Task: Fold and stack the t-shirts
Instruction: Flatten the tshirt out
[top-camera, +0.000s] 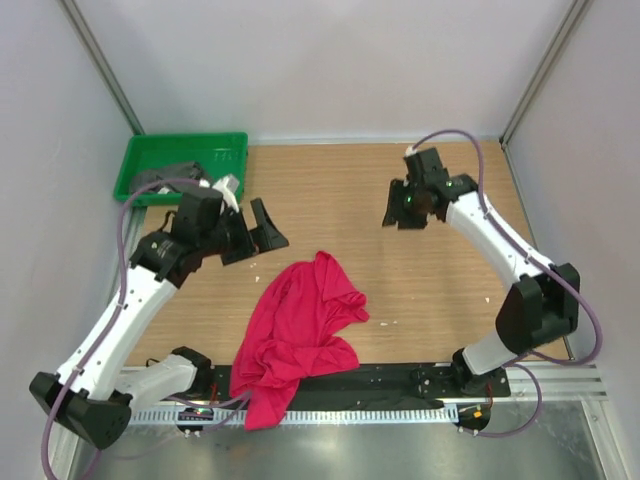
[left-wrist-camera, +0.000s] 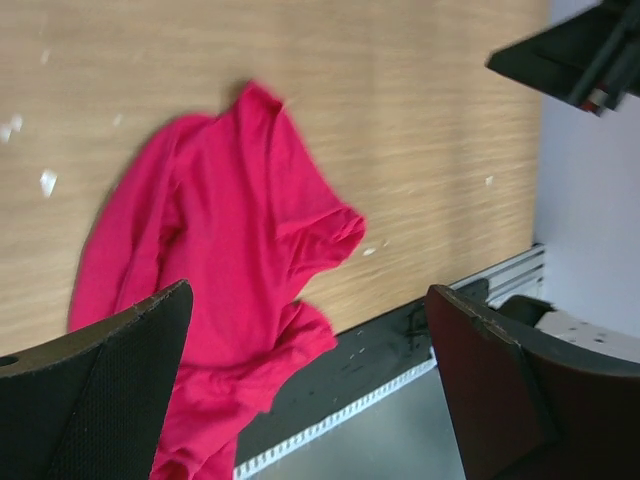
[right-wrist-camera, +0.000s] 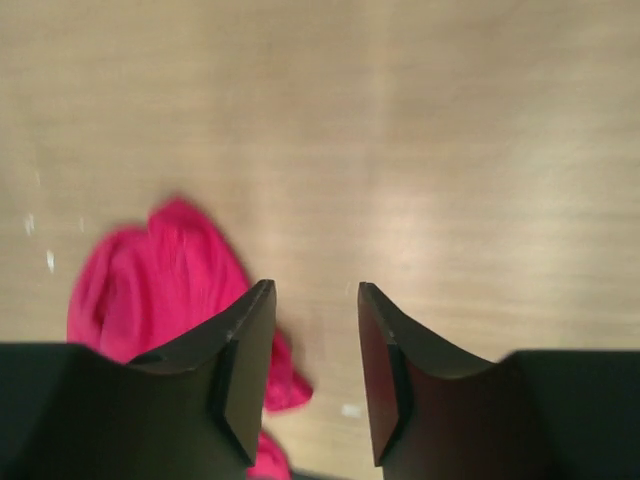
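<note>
Crimson t-shirt (top-camera: 298, 335) lies crumpled mid-table, hem over front rail, long axis near-left to far-right. Left gripper (top-camera: 253, 235) spread, empty, just past far-left edge, nearer arm. Right gripper (top-camera: 405, 213) spread, empty, farther off.

Dark grey t-shirt (top-camera: 165, 178), upper left, was partly hidden by left arm (top-camera: 200, 215), red t-shirt (left-wrist-camera: 230, 250) was cut by left wrist view's lower edge, was blurred and partly behind right gripper (right-wrist-camera: 315, 290)
</note>
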